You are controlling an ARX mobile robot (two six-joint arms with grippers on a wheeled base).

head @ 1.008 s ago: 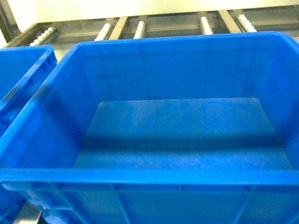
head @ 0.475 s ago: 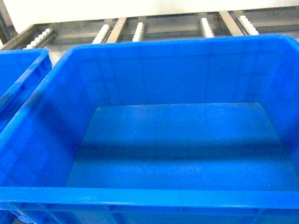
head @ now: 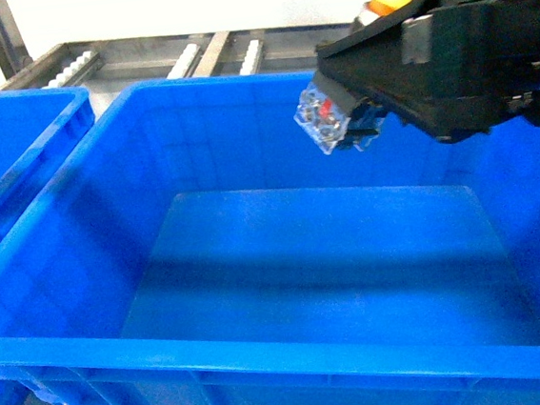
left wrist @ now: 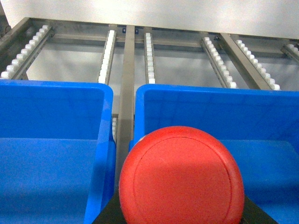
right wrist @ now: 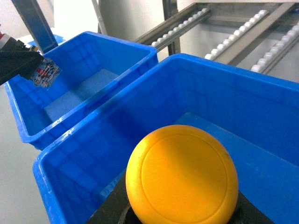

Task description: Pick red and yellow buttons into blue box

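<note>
The right black claw (head: 339,124) reaches in from the top right of the head view and hangs over the big deep blue plastic box with the thick rim (head: 264,342). It is clamped on the yellow round-capped push button (right wrist: 181,173). The button's clear block base sticks out past the claw tip in the head view, with a bit of red showing inside it, and a bit of the yellow cap peeks out above the black arm. The button is up in the air, above the open box near its back wall, not touching the floor. In the right wrist view the yellow cap fills the bottom middle, with the box's floor and far wall behind it.

The left black claw (right wrist: 28,65) grips the red round-capped push button (left wrist: 181,176). In the left wrist view the red cap fills the bottom middle. Its clear base shows at the far left top edge of the head view, and in the right wrist view it sits at the tip of the left claw, over a second blue plastic bin (left wrist: 51,116) on the left side.

The two blue bins stand side by side, with a grey metal bar (left wrist: 126,93) between them. Behind them run metal rails with rows of small white rollers (left wrist: 219,63).
</note>
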